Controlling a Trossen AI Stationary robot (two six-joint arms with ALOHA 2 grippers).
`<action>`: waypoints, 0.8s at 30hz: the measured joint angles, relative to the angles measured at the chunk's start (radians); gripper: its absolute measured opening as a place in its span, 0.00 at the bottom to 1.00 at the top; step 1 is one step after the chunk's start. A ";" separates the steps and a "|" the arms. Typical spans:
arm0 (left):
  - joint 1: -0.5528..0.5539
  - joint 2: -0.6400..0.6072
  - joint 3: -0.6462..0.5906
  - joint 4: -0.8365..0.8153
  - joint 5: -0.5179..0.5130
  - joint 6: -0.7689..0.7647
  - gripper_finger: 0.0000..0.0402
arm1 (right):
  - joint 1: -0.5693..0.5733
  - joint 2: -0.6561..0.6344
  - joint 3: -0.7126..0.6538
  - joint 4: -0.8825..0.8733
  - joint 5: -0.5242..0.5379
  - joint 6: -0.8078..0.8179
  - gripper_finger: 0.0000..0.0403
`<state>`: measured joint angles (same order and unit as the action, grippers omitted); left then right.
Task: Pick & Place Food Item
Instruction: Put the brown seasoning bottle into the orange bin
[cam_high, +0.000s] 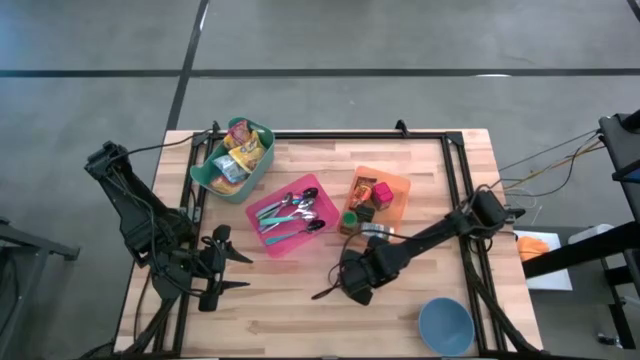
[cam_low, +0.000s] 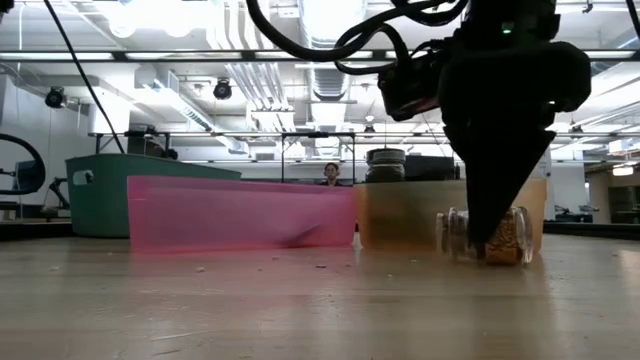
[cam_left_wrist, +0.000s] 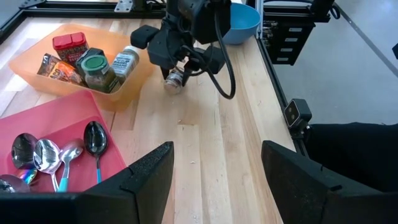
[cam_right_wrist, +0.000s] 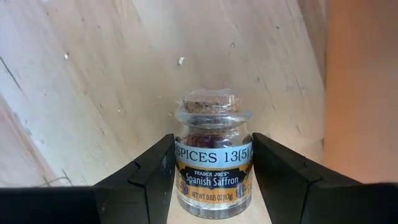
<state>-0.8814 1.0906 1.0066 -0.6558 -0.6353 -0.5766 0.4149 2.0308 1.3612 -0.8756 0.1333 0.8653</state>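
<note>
Right gripper (cam_high: 357, 283), seen from above, is down on the table (cam_high: 300, 310) just beside the orange bin (cam_high: 398, 203), while the left gripper (cam_high: 222, 268) waits open beside the pink tray (cam_high: 262, 243). At table height the jar (cam_low: 487, 236) lies on its side on the wood under that gripper, in front of the bin. From the right wrist, both fingers (cam_right_wrist: 147, 177) stand at the jar's sides, not yet closed on it: clear glass, cork stopper, blue-and-yellow label reading Spanish Saffron, dark red threads inside.
</note>
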 joint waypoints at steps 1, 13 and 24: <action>0.000 0.000 0.000 0.000 0.000 0.000 0.61 | -0.003 0.000 0.006 -0.005 0.000 -0.013 0.46; 0.000 0.000 0.000 0.000 0.000 0.000 0.61 | -0.004 0.005 0.034 -0.007 0.014 -0.006 0.46; 0.000 0.000 0.000 0.000 0.000 -0.001 0.61 | 0.067 0.005 0.043 0.002 0.031 0.177 0.46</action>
<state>-0.8814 1.0904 1.0066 -0.6559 -0.6353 -0.5774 0.4818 2.0354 1.4042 -0.8741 0.1639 1.0420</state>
